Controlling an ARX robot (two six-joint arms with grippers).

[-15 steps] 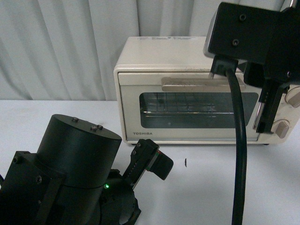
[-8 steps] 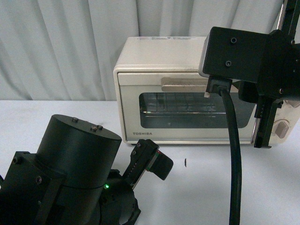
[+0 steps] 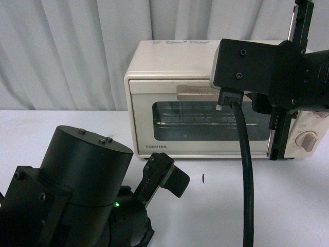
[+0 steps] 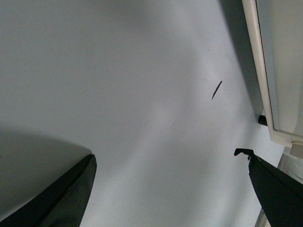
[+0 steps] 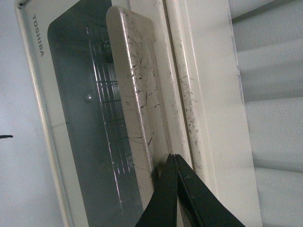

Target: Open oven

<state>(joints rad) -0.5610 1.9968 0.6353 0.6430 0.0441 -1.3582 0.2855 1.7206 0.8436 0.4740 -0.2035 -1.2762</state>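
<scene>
The cream TOSHIBA oven (image 3: 154, 59) stands at the back of the white table, door shut, wire rack showing through the glass (image 3: 195, 121). Its beige bar handle (image 3: 194, 93) runs along the top of the door. The right arm's wrist (image 3: 252, 67) hangs in front of the oven's right half and hides the handle's right end. In the right wrist view my right gripper (image 5: 171, 157) is shut and empty, tips at the seam beside the handle (image 5: 135, 80), near one end. My left gripper (image 4: 166, 153) is open over bare table, close to the oven's lower corner (image 4: 279, 61).
A beige knob (image 3: 307, 141) shows on the oven's right panel. The right arm's black cable (image 3: 247, 170) hangs in front of the door. A small dark mark (image 3: 204, 178) lies on the table (image 3: 288, 206). The left arm (image 3: 82, 180) fills the front left. White curtain (image 3: 61, 51) behind.
The right arm has moved left and slightly down across the oven front, now covering more of the handle's right end. The left arm has not moved.
</scene>
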